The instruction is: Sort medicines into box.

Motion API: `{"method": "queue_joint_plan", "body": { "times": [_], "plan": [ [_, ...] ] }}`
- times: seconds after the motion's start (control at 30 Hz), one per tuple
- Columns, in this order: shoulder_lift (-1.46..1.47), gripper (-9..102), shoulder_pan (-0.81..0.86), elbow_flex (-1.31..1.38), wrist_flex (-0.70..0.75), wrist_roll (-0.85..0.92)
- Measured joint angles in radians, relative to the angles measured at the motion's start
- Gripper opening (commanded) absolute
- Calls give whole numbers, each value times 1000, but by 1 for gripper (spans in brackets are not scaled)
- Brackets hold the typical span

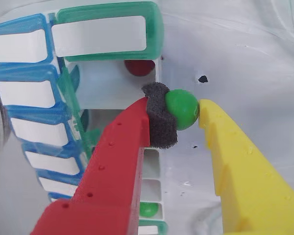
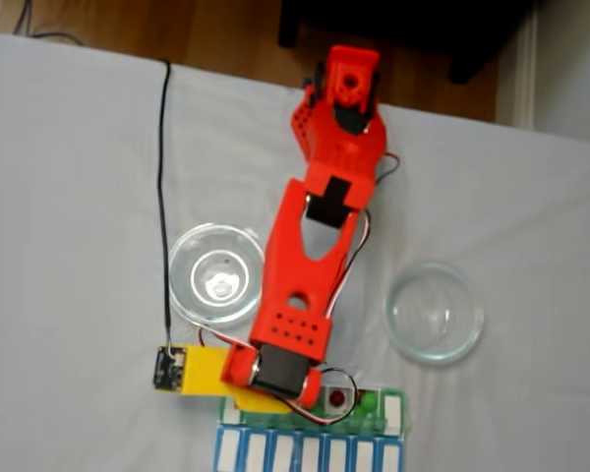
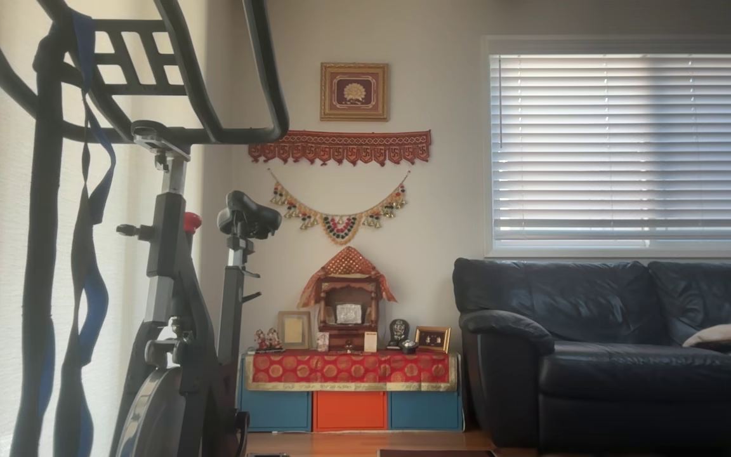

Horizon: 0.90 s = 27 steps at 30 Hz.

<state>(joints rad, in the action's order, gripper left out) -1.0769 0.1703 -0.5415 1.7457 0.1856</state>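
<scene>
In the wrist view my gripper [image 1: 181, 111] is shut on a glossy green medicine ball [image 1: 182, 107], pinched between the black foam pad on the red finger [image 1: 159, 122] and the yellow finger [image 1: 220, 137]. The ball hangs just off the right edge of the box [image 1: 108, 32], beside an open white compartment. A dark red ball [image 1: 139, 67] lies in the compartment behind it, and a green ball [image 1: 148, 209] in a nearer one. In the fixed view the box [image 2: 398, 413] lies at the bottom edge holding a red ball [image 2: 334, 399] and a green ball [image 2: 371, 401]; the red arm [image 2: 305, 285] reaches over its left part.
A blue-lidded row [image 1: 24, 93] lies against the box, also seen as the blue-lidded row [image 2: 310, 454] in the fixed view. Two clear glass dishes [image 2: 216, 275] [image 2: 435, 312] flank the arm on the white cloth. A black cable [image 2: 163, 197] runs down the left.
</scene>
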Motion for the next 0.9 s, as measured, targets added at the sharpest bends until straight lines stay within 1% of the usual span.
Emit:
{"method": "queue_joint_plan", "body": {
  "times": [0.07, 0.17, 0.23, 0.33, 0.67, 0.9],
  "plan": [
    [71, 1, -3, 110, 43, -2],
    [238, 1, -3, 356, 115, -17],
    [313, 1, -3, 485, 124, -29],
    [354, 1, -3, 574, 127, -43],
    [357, 1, -3, 583, 127, -74],
    [284, 1, -3, 448, 127, -77]
  ]
}}
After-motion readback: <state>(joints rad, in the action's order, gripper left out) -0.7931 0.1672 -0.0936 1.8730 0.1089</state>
